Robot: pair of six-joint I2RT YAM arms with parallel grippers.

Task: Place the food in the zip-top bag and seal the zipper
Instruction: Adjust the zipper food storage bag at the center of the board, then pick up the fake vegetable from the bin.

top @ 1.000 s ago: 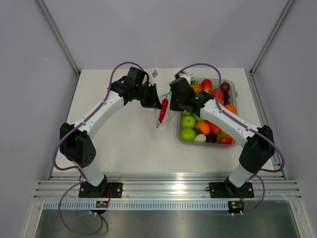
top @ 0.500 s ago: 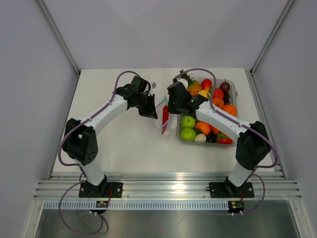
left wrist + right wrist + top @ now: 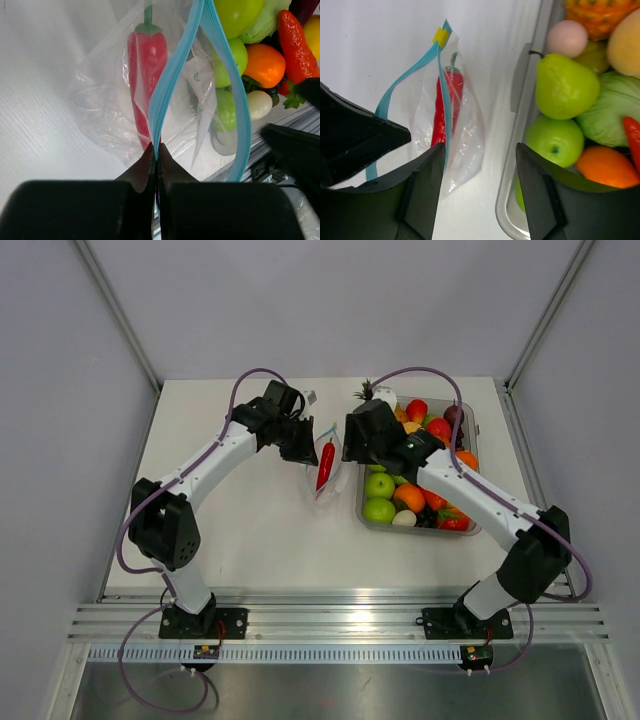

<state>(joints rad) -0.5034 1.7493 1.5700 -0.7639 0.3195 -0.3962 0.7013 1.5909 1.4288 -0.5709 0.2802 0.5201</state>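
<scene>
- The left gripper point(image 3: 156, 152) is clenched on one side of the open zipper point(image 3: 172, 80), partway along it. From that pinch one light-blue strip runs ahead of its fingertips and meets the other, which bows off to the right, at the far end, so the mouth of the zip-top bag point(image 3: 105, 100) is not yet sealed.
- The zipper's long axis leads away from the left gripper to a yellow slider point(image 3: 440, 36) at the far end, which is also ahead of the right gripper point(image 3: 480, 192) and off to its left-finger side.
- The red chili point(image 3: 147, 60) lies inside the bag, lengthwise along the zipper, just ahead of the left fingertips.
- The right gripper is released, its jaws wide and nothing between them. The bag's near corner lies just beside its left finger, though the wrist view does not show whether they touch. The tray point(image 3: 520, 75) of fruit is on its right-finger side.
- Judged from this, the free right gripper is the one placed to run the zipper closed while the left holds one side of it.
</scene>
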